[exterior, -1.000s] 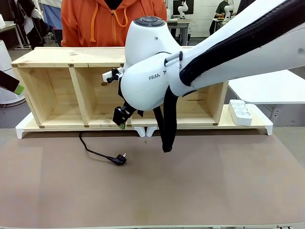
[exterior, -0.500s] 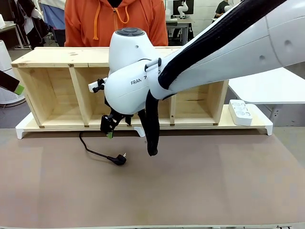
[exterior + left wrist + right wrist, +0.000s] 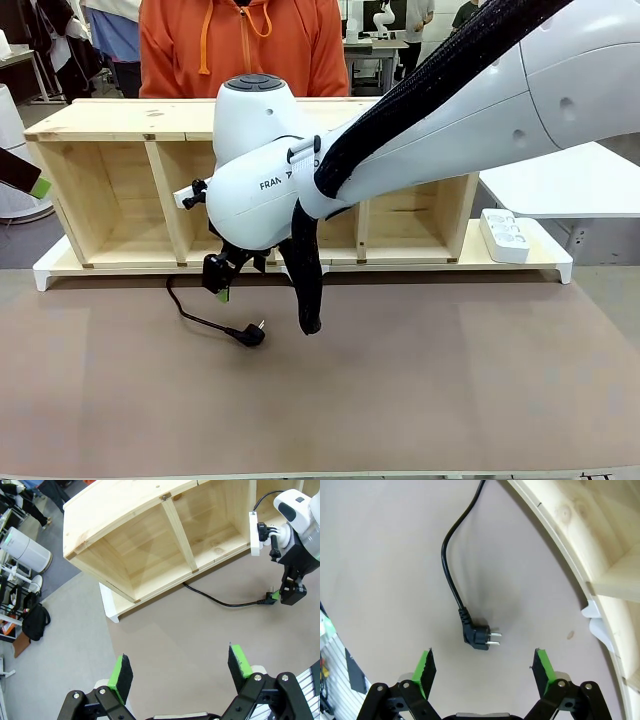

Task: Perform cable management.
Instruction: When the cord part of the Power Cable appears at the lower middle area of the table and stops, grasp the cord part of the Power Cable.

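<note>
Brown tabletop shows between the right gripper's [image 3: 484, 666] wide-spread green pads [image 3: 426, 670]. The plug [image 3: 478, 638] lies flat just beyond them, pins sideways, apparently lined up for a pinch. From it the cable [image 3: 451, 575] curves off toward the wooden shelf [image 3: 600, 555], its far end cut off by the frame. The left gripper [image 3: 178, 672] hangs spread and empty, well apart.

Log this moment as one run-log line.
right tool: open, pointed at small black plug | thin black power cord: lying loose on brown tabletop | left tool: open, empty
</note>
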Tool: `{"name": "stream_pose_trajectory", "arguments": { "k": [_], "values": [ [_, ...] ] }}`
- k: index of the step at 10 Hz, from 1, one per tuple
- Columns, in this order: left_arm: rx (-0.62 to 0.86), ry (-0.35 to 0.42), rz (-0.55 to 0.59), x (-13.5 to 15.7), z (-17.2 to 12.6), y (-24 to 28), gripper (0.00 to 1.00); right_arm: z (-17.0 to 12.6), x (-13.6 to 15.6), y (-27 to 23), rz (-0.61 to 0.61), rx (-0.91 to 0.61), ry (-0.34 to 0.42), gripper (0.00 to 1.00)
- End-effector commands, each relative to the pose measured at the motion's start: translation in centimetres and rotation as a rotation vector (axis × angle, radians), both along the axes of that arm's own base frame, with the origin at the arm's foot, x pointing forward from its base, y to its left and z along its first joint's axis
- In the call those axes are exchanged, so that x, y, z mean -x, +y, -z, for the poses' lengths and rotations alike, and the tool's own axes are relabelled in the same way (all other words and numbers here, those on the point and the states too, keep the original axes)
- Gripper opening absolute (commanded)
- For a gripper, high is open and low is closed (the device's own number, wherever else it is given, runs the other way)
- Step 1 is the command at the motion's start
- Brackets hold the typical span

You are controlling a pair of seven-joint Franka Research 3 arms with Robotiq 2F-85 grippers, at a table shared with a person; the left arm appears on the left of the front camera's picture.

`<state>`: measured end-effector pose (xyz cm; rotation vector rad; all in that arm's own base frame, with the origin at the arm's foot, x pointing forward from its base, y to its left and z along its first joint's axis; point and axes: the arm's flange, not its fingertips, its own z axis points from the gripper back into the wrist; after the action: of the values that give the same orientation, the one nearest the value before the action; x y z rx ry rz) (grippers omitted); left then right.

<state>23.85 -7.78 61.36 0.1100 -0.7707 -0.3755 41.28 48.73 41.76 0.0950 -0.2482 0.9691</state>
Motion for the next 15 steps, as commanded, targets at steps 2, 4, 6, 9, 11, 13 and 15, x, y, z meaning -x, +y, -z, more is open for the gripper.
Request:
{"name": "stream_pose_trajectory", "arguments": {
  "k": [2, 4, 6, 9, 11, 13, 15],
  "values": [
    [0.003, -0.002, -0.003, -0.2, 0.0, 0.0, 1.0, 0.0, 0.0, -0.3, 0.009, 0.002, 0.0, 1.0],
    [0.003, -0.002, -0.003, -0.2, 0.0, 0.0, 1.0, 0.0, 0.0, -0.3, 0.009, 0.002, 0.0, 1.0],
    [0.003, -0.002, -0.003, -0.2, 0.0, 0.0, 1.0, 1.0, -0.7, 0.1, -0.03, -0.002, 0.012, 1.0],
    [0.003, -0.002, -0.003, -0.2, 0.0, 0.0, 1.0, 3.6, -2.2, 1.6, -0.103, 0.003, 0.061, 1.0],
    [0.003, -0.002, -0.003, -0.2, 0.0, 0.0, 1.0, 4.5, -2.4, 1.9, -0.108, 0.007, 0.082, 1.0],
    [0.003, -0.002, -0.003, -0.2, 0.0, 0.0, 1.0, 5.4, -2.5, 2.4, -0.123, 0.006, 0.094, 1.0],
    [0.003, -0.002, -0.003, -0.2, 0.0, 0.0, 1.0, 7.1, -2.3, 2.9, -0.129, 0.027, 0.099, 1.0]
  ]
}}
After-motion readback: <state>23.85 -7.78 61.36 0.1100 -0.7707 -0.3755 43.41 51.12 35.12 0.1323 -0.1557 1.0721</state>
